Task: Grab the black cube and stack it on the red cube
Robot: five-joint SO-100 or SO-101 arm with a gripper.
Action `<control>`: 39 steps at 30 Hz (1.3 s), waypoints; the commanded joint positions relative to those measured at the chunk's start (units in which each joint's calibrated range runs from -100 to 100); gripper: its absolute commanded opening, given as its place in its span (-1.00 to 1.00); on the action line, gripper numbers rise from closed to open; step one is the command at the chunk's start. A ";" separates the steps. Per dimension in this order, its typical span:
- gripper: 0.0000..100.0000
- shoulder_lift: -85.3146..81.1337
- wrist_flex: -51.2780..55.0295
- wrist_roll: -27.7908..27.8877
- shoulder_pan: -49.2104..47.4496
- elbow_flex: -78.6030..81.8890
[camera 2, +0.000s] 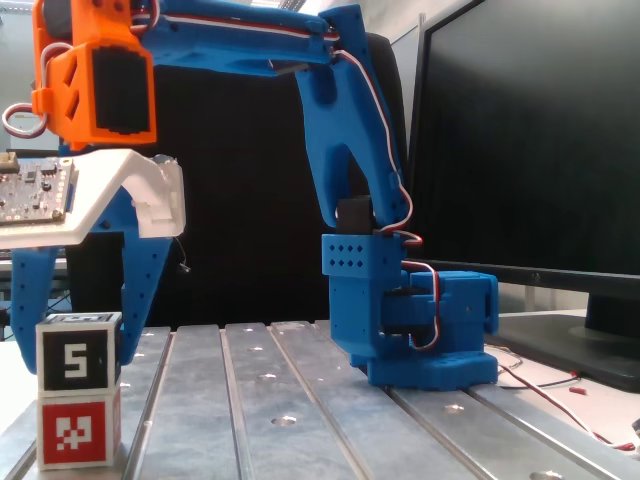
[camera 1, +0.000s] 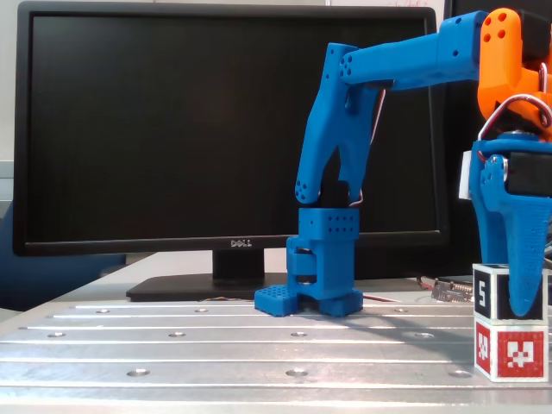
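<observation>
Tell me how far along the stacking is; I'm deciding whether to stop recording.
Nearly done: the black cube sits squarely on the red cube in both fixed views. In hand: the claw straddles the black cube with its fingers still gripping it, so it is not let go yet. Left: letting go, then lifting the arm clear without knocking the stack.

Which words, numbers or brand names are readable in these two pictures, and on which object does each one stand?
"5": on the side faces of the black cube, which sits on the red cube.
"DELL": on the lower bezel of the monitor, small but readable.
The red cube carries only a white pixel pattern, no text.
The circuit board on the gripper has markings too small to read.
</observation>
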 commanded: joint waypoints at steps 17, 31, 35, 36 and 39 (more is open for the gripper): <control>-0.29 -0.86 0.84 0.24 0.00 -0.94; -0.28 -0.86 13.93 0.29 0.00 -12.07; -0.28 -1.78 14.01 0.45 0.00 -13.42; -0.28 -2.53 14.01 0.45 0.08 -13.33; -0.28 -4.28 13.93 1.66 0.74 -12.97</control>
